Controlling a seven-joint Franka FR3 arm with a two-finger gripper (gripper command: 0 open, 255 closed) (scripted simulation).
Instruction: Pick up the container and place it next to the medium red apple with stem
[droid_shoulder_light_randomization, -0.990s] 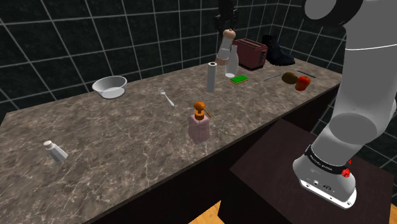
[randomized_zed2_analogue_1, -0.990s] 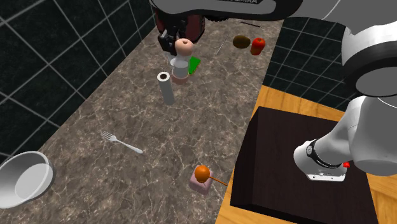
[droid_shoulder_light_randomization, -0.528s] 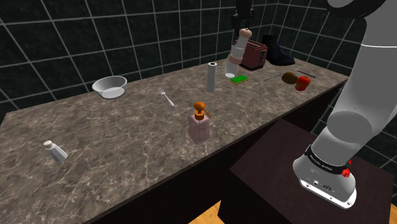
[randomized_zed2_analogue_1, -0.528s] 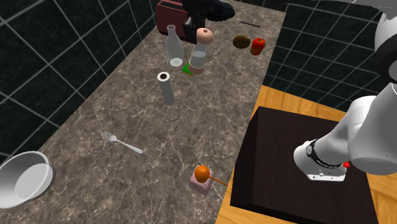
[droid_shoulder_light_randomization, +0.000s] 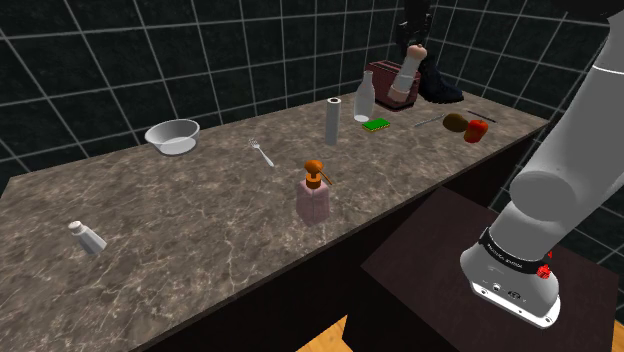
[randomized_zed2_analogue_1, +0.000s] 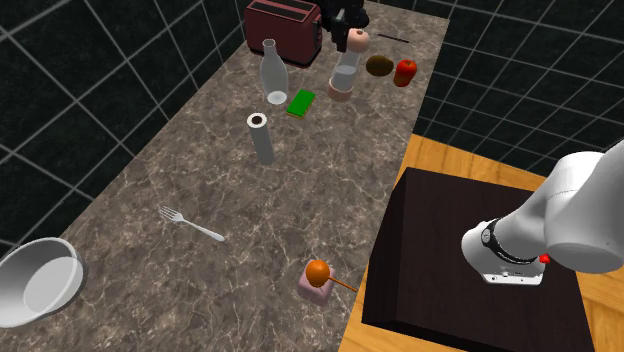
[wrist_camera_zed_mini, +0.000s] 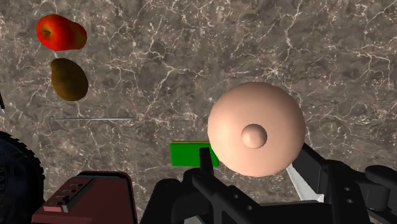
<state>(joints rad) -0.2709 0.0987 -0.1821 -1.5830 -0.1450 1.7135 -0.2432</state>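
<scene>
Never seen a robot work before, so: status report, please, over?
End effector shut on container, held off counter, tilted. Red apple ahead, not reached. Brown fruit beside apple, on container's side.

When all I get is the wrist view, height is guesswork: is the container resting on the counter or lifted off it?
Observer: Lifted. In the shoulder view the container hangs from the tool, its base above the counter, in front of the toaster.
Operator: Hanging straight?
Observer: No, tilted: cap toward the shoulder view's right, base toward its left.
Operator: Anything tall nearby?
Observer: A clear bottle stands upright beside the green sponge, on the shoulder view's left of the container.
</scene>
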